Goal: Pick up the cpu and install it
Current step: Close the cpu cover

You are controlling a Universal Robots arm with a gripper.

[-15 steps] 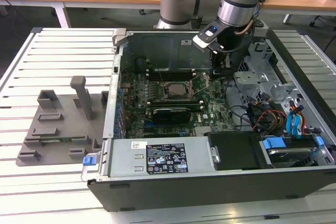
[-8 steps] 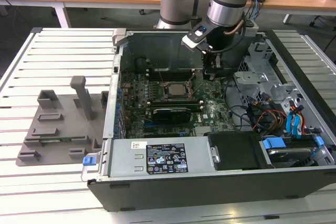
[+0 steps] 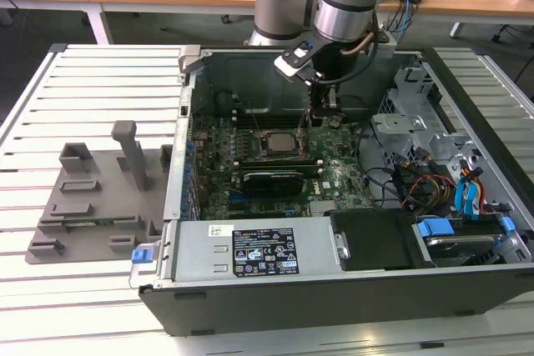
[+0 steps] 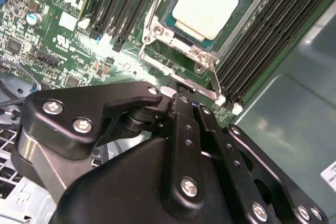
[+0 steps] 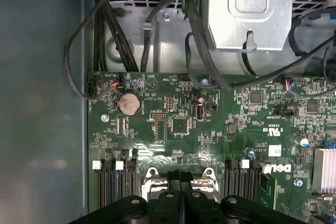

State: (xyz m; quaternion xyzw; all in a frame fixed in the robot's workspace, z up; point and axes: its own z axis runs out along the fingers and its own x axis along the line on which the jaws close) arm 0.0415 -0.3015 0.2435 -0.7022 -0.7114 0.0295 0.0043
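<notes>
The cpu [image 4: 206,2], a pale silvery square, lies seated in the motherboard socket inside the open computer case [image 3: 334,289]. The socket's metal frame [image 4: 157,34] stands around it, and a thin metal lever [image 4: 195,84] runs along the socket's edge. My gripper [image 4: 181,98] hangs just beside the socket, over that lever, its black fingers pressed together with nothing visible between them. In the exterior view my gripper [image 3: 311,121] reaches down into the case, at the right edge of the socket [image 3: 279,141]. In the first wrist view the joined fingertips [image 5: 180,178] point at the socket frame.
Memory slots [image 4: 262,51] flank the socket on both sides. A black card [image 3: 271,179] lies in front of it. A metal drive cage [image 3: 417,118] and loose cables [image 3: 434,181] fill the case on the exterior view's right. A grey fixture tray [image 3: 92,206] sits outside on the exterior view's left.
</notes>
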